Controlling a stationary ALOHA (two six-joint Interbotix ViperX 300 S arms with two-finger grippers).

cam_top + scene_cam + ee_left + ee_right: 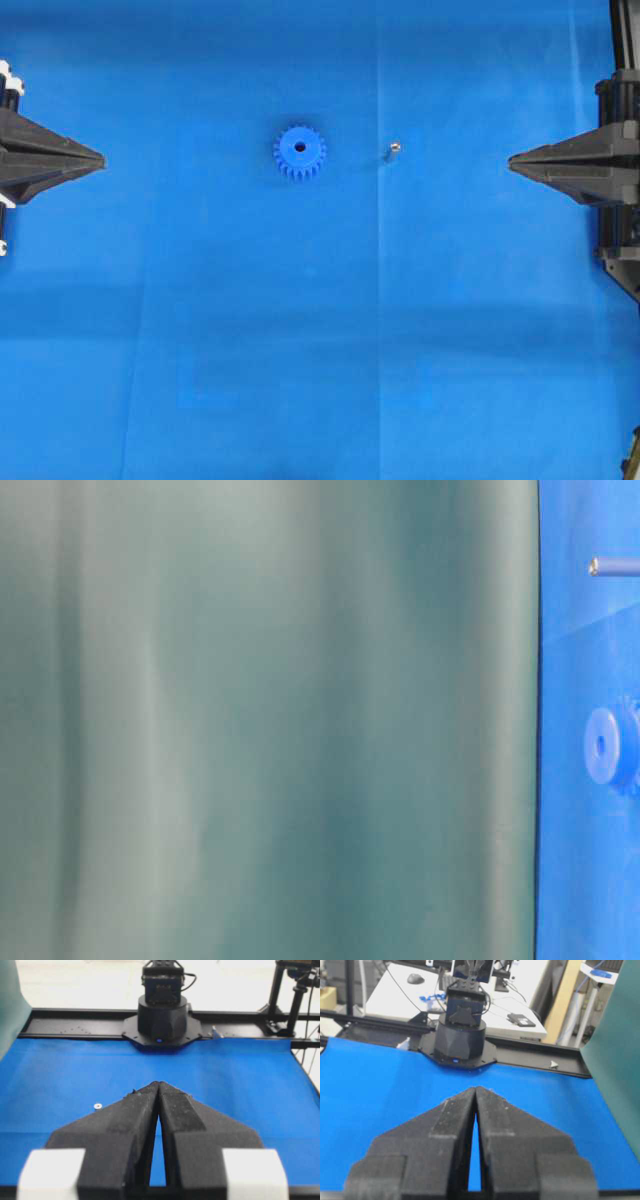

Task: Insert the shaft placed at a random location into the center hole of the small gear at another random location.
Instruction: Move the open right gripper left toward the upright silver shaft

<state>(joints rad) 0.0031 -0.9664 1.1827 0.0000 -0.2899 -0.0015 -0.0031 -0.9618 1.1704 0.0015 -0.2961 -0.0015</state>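
Note:
The small gear [299,152], bright blue with a dark center hole [300,147], lies flat on the blue cloth left of the middle. The shaft [392,151], a tiny silvery pin, stands a short way to its right. The table-level view shows the gear [605,745] and the shaft [610,567] apart. My left gripper [103,160] is shut and empty at the left edge, far from both. My right gripper [510,158] is shut and empty at the right edge. In the left wrist view the shaft [97,1106] shows left of the shut left gripper [158,1082]; the gear is hidden there. The right gripper [476,1088] hides both.
The blue cloth [320,350] covers the whole table. A green curtain [270,720] fills most of the table-level view. The opposite arm's black base [162,1015] stands at the far edge, as does the other base [462,1025].

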